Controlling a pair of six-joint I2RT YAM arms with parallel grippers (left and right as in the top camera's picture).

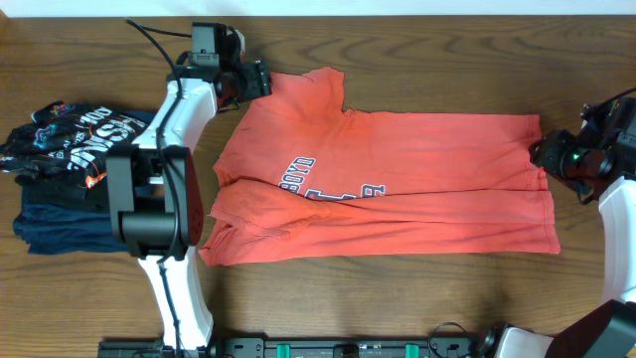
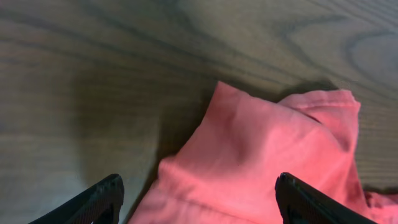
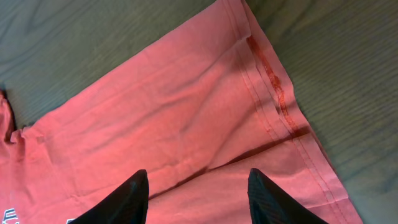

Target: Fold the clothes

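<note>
The clothes, an orange-red T-shirt (image 1: 397, 174) with white lettering, lie flat across the middle of the table, with the near long side folded up over the chest. My left gripper (image 1: 254, 82) is at the shirt's far left sleeve. In the left wrist view the left gripper (image 2: 199, 180) is open wide, and the sleeve (image 2: 267, 155) lies loose between and beyond its fingers (image 2: 102, 199). My right gripper (image 1: 546, 155) is at the shirt's right hem. The right gripper (image 3: 198, 173) is open above the cloth, with the hem (image 3: 273, 93) and a fold line ahead of it.
A stack of folded black and navy garments (image 1: 60, 169) with white print lies at the left, beside the left arm (image 1: 159, 189). Bare wooden table (image 1: 397, 298) surrounds the shirt. The right arm's base (image 1: 621, 239) stands at the near edge, right of centre.
</note>
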